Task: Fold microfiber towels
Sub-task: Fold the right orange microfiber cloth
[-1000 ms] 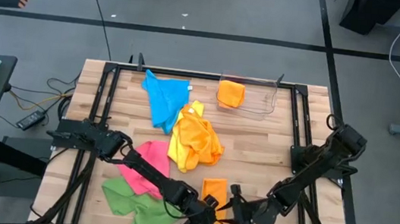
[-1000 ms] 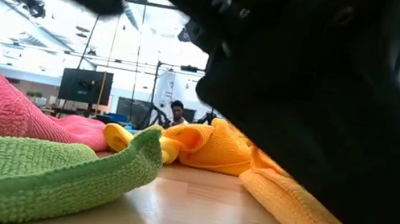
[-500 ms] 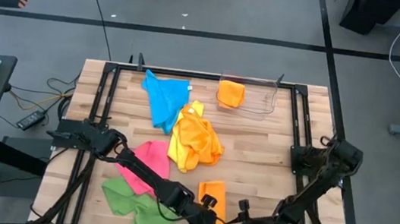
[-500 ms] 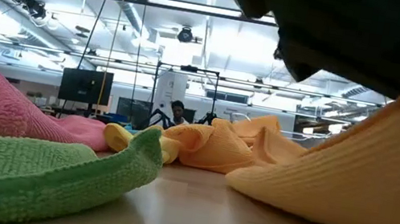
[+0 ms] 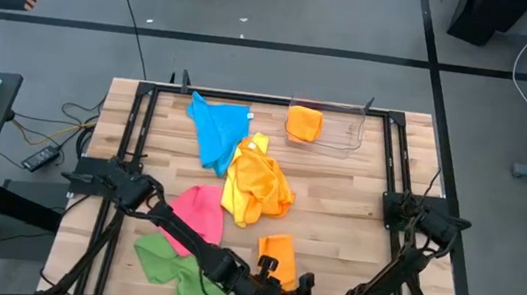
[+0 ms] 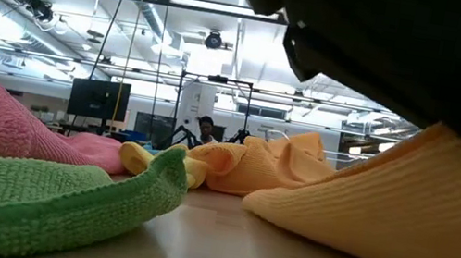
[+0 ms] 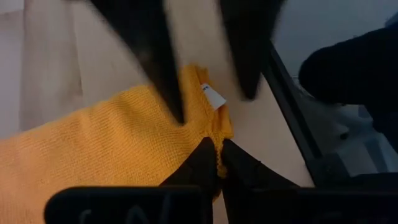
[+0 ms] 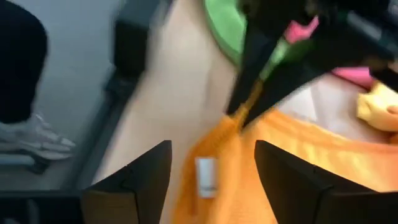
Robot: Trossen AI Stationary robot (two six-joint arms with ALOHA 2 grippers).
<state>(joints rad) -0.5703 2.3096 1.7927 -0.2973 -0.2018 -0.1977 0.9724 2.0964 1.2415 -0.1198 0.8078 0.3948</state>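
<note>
A small orange towel (image 5: pixel 278 253) lies near the table's near edge, with a white label (image 7: pixel 214 97) at its near corner. My left gripper (image 5: pixel 271 292) is shut on that corner. My right gripper (image 8: pixel 211 180) stands open just right of it; its fingers are on either side of the labelled edge (image 8: pixel 205 174), and I see no touch. Green (image 5: pixel 167 262) and pink (image 5: pixel 197 210) towels lie to the left. A yellow-orange heap (image 5: pixel 259 187) and a blue towel (image 5: pixel 218 127) lie farther back. My left gripper pinches the orange towel's near corner (image 7: pixel 217 142) between its two shut fingers, right beside the white label. The fingers slant down at it from the table's left. The corner (image 8: pixel 239 115) is raised off the wood. The towel slopes down from it (image 6: pixel 403 219) to the table.
A clear plastic bin (image 5: pixel 346 132) stands at the far right of the table with an orange cloth (image 5: pixel 304 122) in it. Black frame rails (image 5: pixel 403 175) run along the table's sides. Bare wood (image 5: pixel 346 213) lies right of the heap.
My right gripper has swung down toward the table's near edge and in beside my left gripper. My left gripper has risen a little with the orange towel's near corner. That corner now stands up off the table while the far part stays flat.
</note>
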